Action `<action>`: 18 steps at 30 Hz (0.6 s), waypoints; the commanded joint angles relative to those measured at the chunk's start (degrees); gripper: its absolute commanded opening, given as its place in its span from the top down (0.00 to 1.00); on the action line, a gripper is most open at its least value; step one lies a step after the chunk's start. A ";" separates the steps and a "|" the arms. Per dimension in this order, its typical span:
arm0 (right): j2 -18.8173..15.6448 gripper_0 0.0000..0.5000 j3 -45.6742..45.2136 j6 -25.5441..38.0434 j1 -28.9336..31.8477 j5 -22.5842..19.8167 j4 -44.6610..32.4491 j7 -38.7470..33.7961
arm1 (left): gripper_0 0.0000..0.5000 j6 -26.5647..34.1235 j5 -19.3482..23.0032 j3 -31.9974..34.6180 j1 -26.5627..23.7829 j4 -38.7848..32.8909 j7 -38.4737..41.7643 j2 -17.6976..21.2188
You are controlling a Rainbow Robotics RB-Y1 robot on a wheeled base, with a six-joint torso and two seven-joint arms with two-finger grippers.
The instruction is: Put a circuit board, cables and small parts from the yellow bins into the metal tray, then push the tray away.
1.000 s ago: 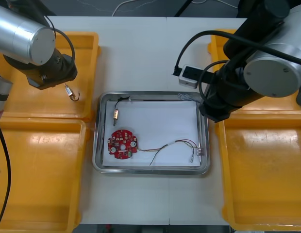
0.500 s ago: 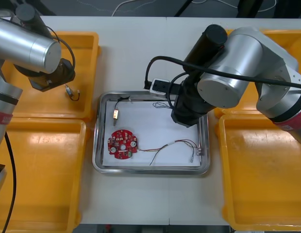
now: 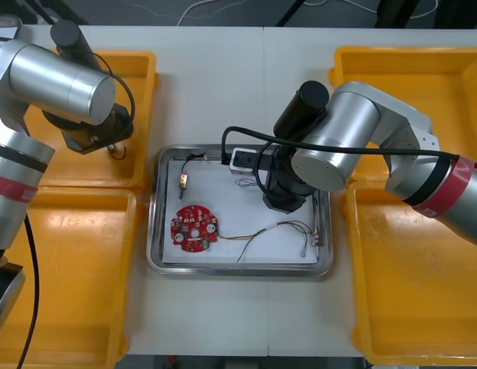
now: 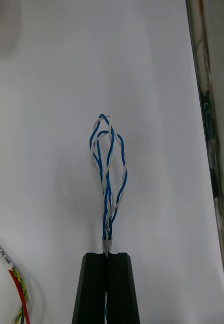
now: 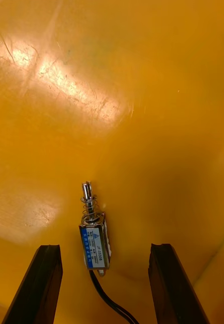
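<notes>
**Right gripper pinches the twisted cable over the tray**

Seen from its wrist, the right gripper (image 4: 107, 257) has its black fingers clenched on the twisted blue and white cable (image 4: 107, 167), looped above the matte white lining of the shiny metal tray (image 3: 153, 231). The left gripper (image 5: 105, 247) stands with its fingers spread either side of a small box-shaped metal part (image 5: 95, 242), spring-tipped, lying on the glossy far-left yellow bin (image 5: 142, 101). From above, a round red circuit board (image 3: 195, 227) lies near-left in the tray, on the light table (image 3: 223, 77).

yellow bins (image 3: 69, 261), white-lined tray (image 3: 238, 270), bright wiring
the bins are plain glossy yellow on a pale worktop (image 3: 215, 84); the tray is shiny silver, white inside; the circuit board (image 3: 194, 227) is red; the twisted cable (image 4: 107, 167) is blue and white, another cable (image 4: 19, 293) red and yellow; the small metal part (image 5: 94, 238) is silver with a blue label; the fingers (image 4: 94, 288) are black.
</notes>
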 commanded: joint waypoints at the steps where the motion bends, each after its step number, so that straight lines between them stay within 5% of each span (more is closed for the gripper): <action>1: 1.26 0.88 1.14 -1.13 -2.33 0.60 0.64 2.98 | 0.00 -0.36 -0.71 -0.65 -2.51 1.69 -6.09 -1.25; 3: 1.08 0.74 1.14 -1.13 -2.33 0.60 0.64 3.33 | 0.00 -1.24 -0.98 -0.74 -2.51 2.65 -6.35 -1.34; 4: 1.08 0.51 1.14 -1.22 -2.24 0.60 0.64 3.51 | 0.00 -1.68 -1.07 -0.83 -2.51 3.18 -6.53 -1.34; 7: 0.99 0.07 1.14 -1.22 -2.33 0.33 0.55 4.21 | 0.00 -2.47 -0.98 -0.83 -2.51 3.97 -6.62 -1.34; 8: 0.91 0.00 1.14 -1.13 -2.33 0.16 0.64 4.30 | 0.00 -2.47 -1.07 -0.83 -2.51 3.97 -6.62 -1.34; 12: 0.47 0.00 1.14 -1.13 -2.33 -0.28 0.38 4.47 | 0.00 -2.47 -0.98 -0.83 -2.51 4.06 -6.62 -1.25; 15: -0.06 0.00 0.87 -0.60 -2.33 -0.28 -0.76 4.21 | 0.29 -2.64 -0.89 -0.83 -2.43 4.06 -6.62 -1.25; 17: -0.33 0.00 -0.18 0.54 -2.33 -0.55 -1.73 4.21 | 0.80 -2.73 -0.89 -0.83 -2.43 4.06 -6.44 -1.34; 18: -0.24 0.00 -0.53 1.07 -2.33 -0.63 -1.91 4.12 | 0.91 -2.64 -0.98 -0.83 -2.43 3.97 -6.44 -1.34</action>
